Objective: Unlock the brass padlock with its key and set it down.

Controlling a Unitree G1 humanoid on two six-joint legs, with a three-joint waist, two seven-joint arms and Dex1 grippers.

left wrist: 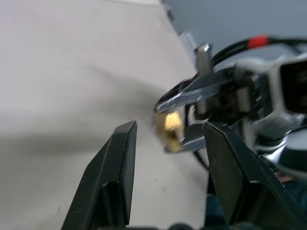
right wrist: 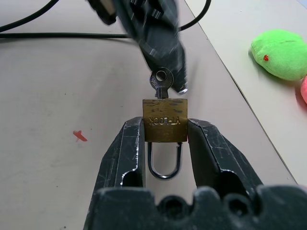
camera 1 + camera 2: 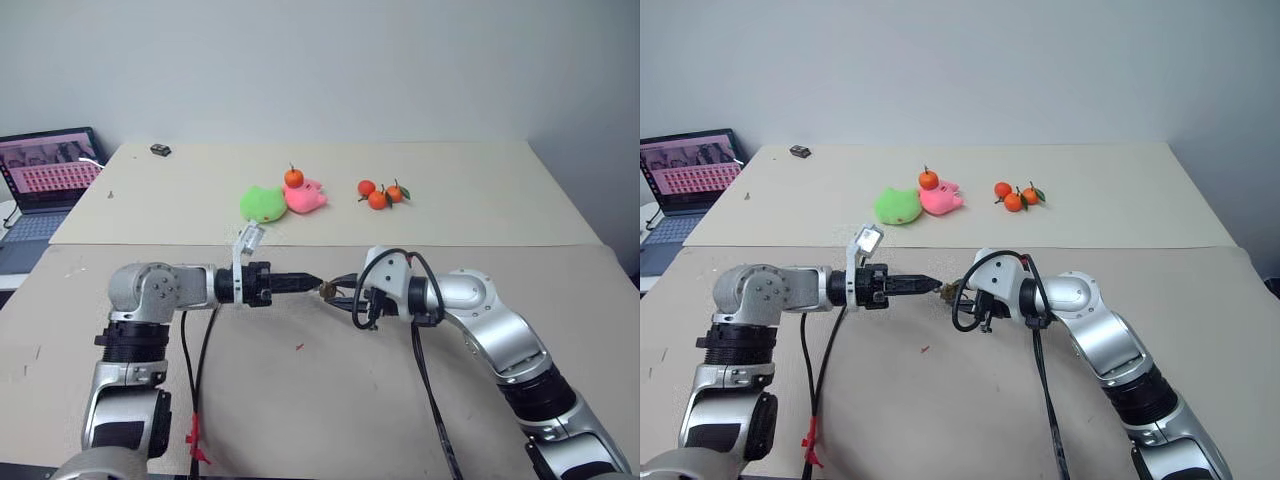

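Note:
The brass padlock (image 2: 164, 125) is clamped by its square body between the fingers of my right gripper (image 2: 164, 123), above the middle of the near table. Its silvery shackle (image 2: 164, 165) points back toward the wrist. The small silvery key (image 2: 160, 82) sticks out of the padlock's other end. My left gripper (image 3: 312, 284) points level at the padlock from the left, its tips right by the key's head. In the left wrist view its fingers (image 1: 120, 163) stand apart with nothing between them, and the padlock (image 1: 170, 127) lies just beyond.
A green plush (image 3: 263, 203), a pink plush (image 3: 307, 196) and small oranges (image 3: 378, 194) lie on the far table. A laptop (image 3: 45, 180) stands at the far left, a small dark object (image 3: 160, 150) near the back edge. A red speck (image 3: 299, 347) marks the near table. Cables hang under both arms.

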